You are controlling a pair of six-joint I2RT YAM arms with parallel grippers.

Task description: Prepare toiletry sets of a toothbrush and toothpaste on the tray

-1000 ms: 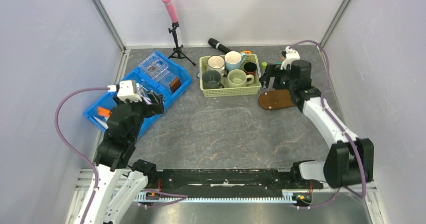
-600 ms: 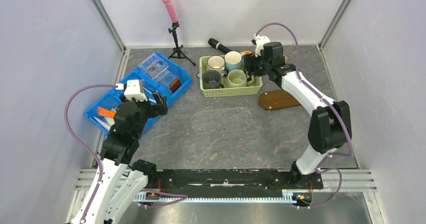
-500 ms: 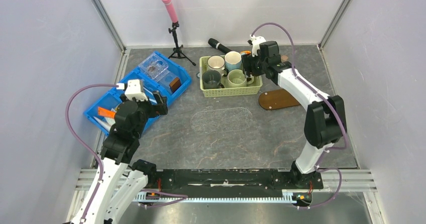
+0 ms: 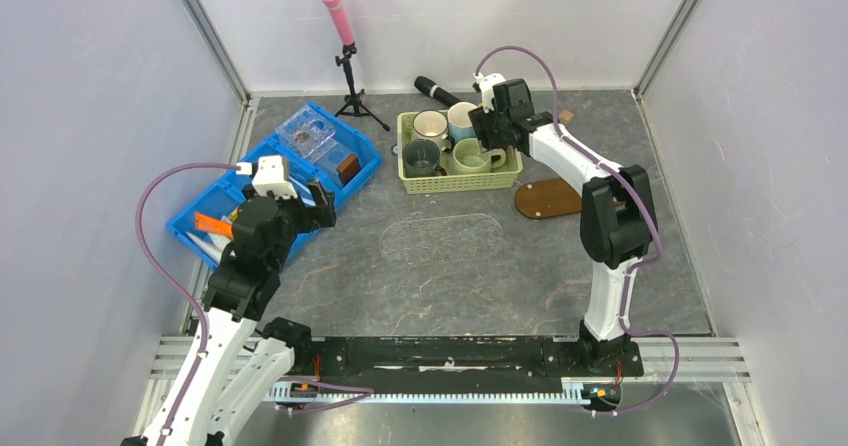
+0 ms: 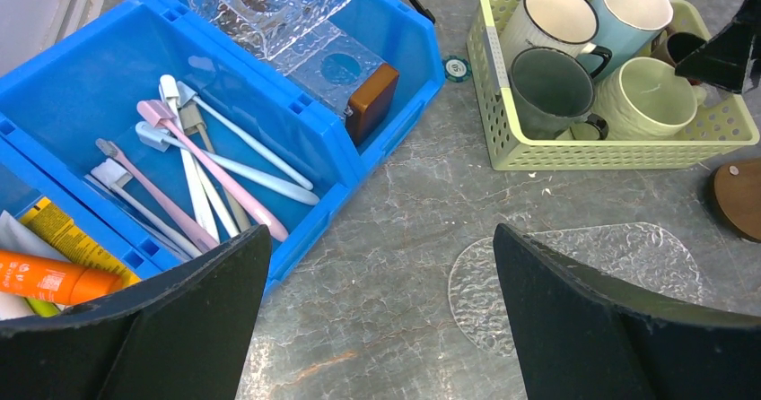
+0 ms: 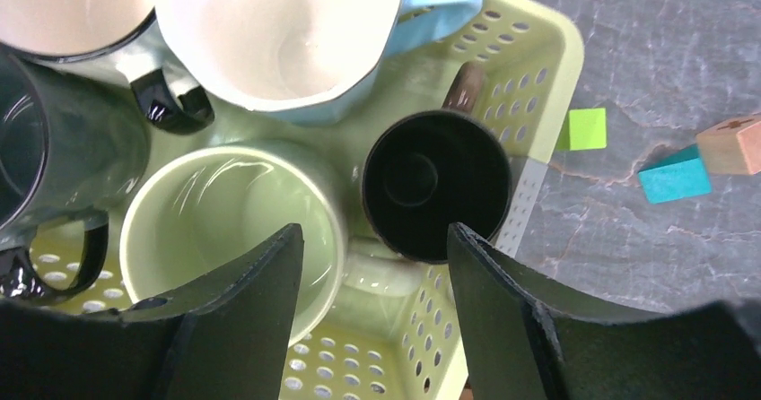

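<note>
Since a second ago the right gripper [image 4: 487, 136] has swung from beside the flat dark-brown oval wooden tray [image 4: 545, 201] to above the pale green slotted plastic basket [image 4: 458, 178] of mugs. The tray lies bare on the grey stone-patterned tabletop [image 4: 440, 286], just right of that basket. From above we also see the left gripper [image 4: 318, 209] just beside the blue divided plastic bin [image 4: 190, 228], and pale grey walls closing in the cell.

Our left wrist camera adds what the top view blurs: thin pastel toothbrushes [image 5: 202, 171] in one compartment and an orange toothpaste tube [image 5: 54, 279] in the next. Its fingers are spread wide with nothing between them.

Our right wrist view shows released, empty fingers over a small black cup [image 6: 435, 180] and a pale green ceramic mug [image 6: 229, 221], with small coloured blocks [image 6: 673, 174] on the tabletop outside the basket.
</note>
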